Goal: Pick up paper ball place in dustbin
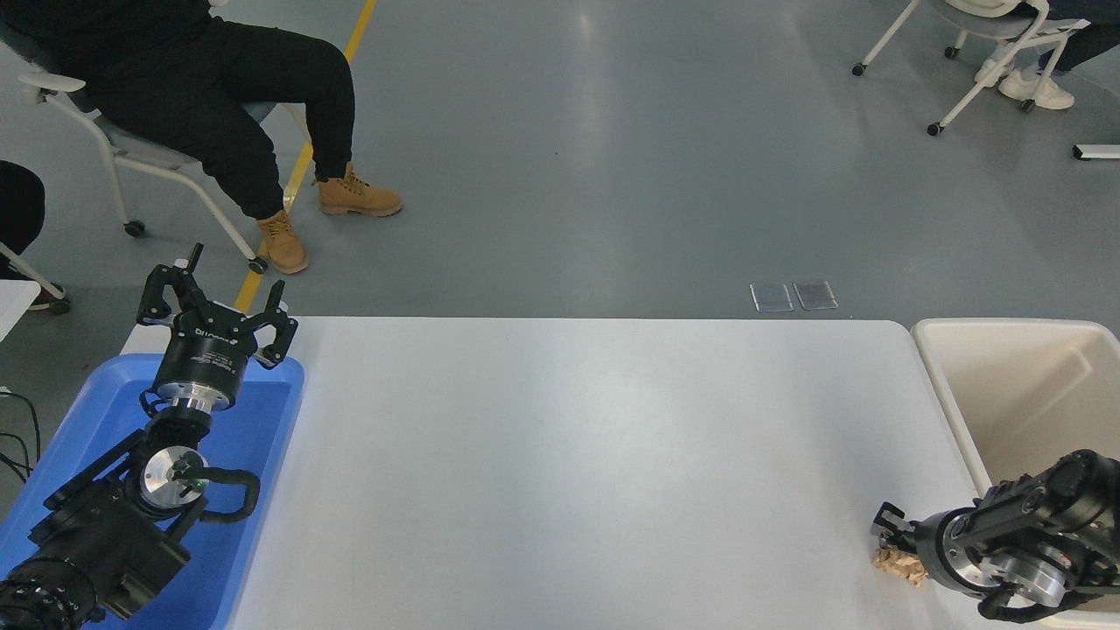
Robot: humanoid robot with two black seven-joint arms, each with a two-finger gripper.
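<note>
The grasping step is in hand: the right gripper [892,535] sits low over the paper ball [899,564] just left of the dustbin [941,385], its closure I cannot tell, and next it needs a lift over the rim.

dustbin [1015,385] rim flanking table [569,455] right edge, blue tray [262,437] left

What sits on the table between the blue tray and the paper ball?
Nothing: the head view shows only bare white table between the blue tray and the paper ball, which lies mostly hidden under the right gripper.
</note>
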